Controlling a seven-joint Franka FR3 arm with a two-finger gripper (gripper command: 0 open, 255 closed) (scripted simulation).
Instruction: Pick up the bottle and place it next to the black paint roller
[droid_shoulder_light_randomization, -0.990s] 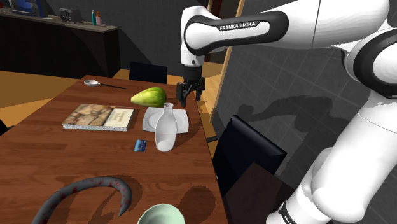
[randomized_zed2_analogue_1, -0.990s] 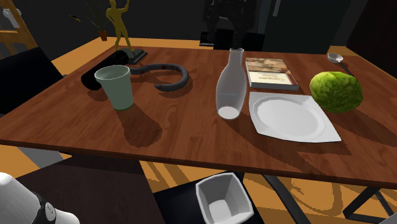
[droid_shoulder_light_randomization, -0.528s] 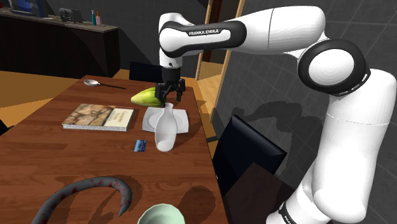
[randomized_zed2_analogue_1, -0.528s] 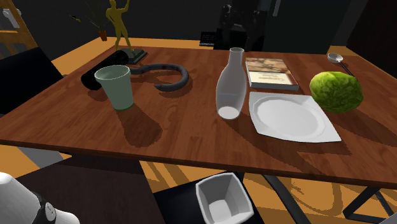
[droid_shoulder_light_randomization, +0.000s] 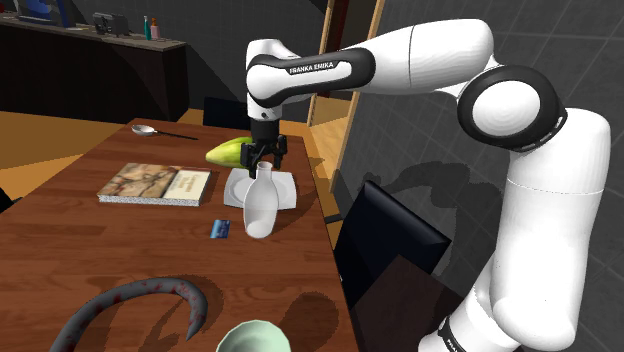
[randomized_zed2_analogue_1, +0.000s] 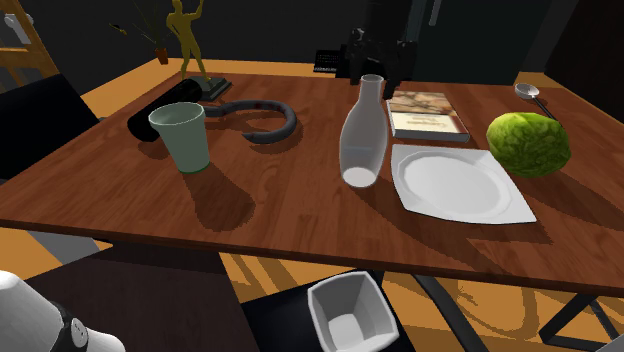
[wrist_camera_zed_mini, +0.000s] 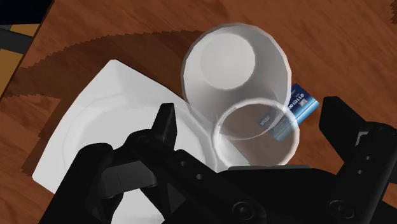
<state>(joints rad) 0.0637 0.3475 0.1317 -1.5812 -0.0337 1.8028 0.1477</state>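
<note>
A pale, see-through bottle (droid_shoulder_light_randomization: 259, 204) (randomized_zed2_analogue_1: 361, 135) (wrist_camera_zed_mini: 234, 75) stands upright on the brown table (droid_shoulder_light_randomization: 80, 245), at the corner of a white plate. My gripper (droid_shoulder_light_randomization: 264, 157) (randomized_zed2_analogue_1: 373, 63) (wrist_camera_zed_mini: 254, 127) hangs just over it, pointing down. It is open, and the bottle's mouth sits between the two fingers without touching either. The black paint roller (randomized_zed2_analogue_1: 150, 120) lies near the second exterior view's left, with its curved dark handle (randomized_zed2_analogue_1: 268, 118) (droid_shoulder_light_randomization: 135, 298) arching beside it.
A white plate (droid_shoulder_light_randomization: 284, 190) (randomized_zed2_analogue_1: 455, 182) (wrist_camera_zed_mini: 89, 143) and a green fruit (droid_shoulder_light_randomization: 229, 152) (randomized_zed2_analogue_1: 527, 143) lie beside the bottle. A book (droid_shoulder_light_randomization: 155, 184), a spoon (droid_shoulder_light_randomization: 150, 130), a small blue card (droid_shoulder_light_randomization: 221, 229) (wrist_camera_zed_mini: 298, 107), a green cup (randomized_zed2_analogue_1: 182, 137) and a gold figurine (randomized_zed2_analogue_1: 190, 40) share the table. A dark chair (droid_shoulder_light_randomization: 385, 240) stands at its edge.
My gripper has swung toward the shoulder view's left and come down, from beside the plate to over the bottle's mouth. The bottle has not moved.
</note>
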